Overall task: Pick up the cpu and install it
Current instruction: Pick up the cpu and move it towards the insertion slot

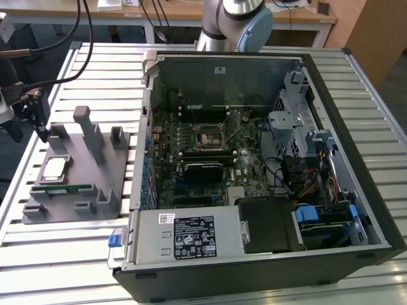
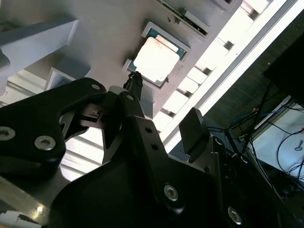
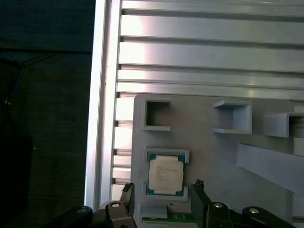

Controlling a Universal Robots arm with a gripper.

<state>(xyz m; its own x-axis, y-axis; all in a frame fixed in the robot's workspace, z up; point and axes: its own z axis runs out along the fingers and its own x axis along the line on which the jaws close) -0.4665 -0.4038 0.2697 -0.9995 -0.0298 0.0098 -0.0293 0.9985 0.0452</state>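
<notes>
The cpu (image 1: 54, 169), a small square chip with a pale metal top, lies flat in a recess of the grey plastic fixture (image 1: 95, 190) at the exterior view's left. My gripper (image 1: 42, 132) hangs above the fixture's far left corner, a short way from the chip and not touching it. In the first wrist view the cpu (image 3: 165, 175) lies between the two spread fingertips (image 3: 197, 183) of my open gripper (image 3: 162, 185), which holds nothing. The second wrist view shows the cpu (image 2: 156, 59) beyond one black fingertip (image 2: 135, 80). The motherboard's open socket (image 1: 210, 136) sits inside the computer case (image 1: 356, 210).
A green memory stick (image 1: 61, 189) lies in the fixture just in front of the chip, and grey posts (image 1: 89, 130) rise from the fixture beside it. The slatted metal table's edge (image 3: 100, 118) runs close to the fixture. Cables hang at the exterior view's upper left.
</notes>
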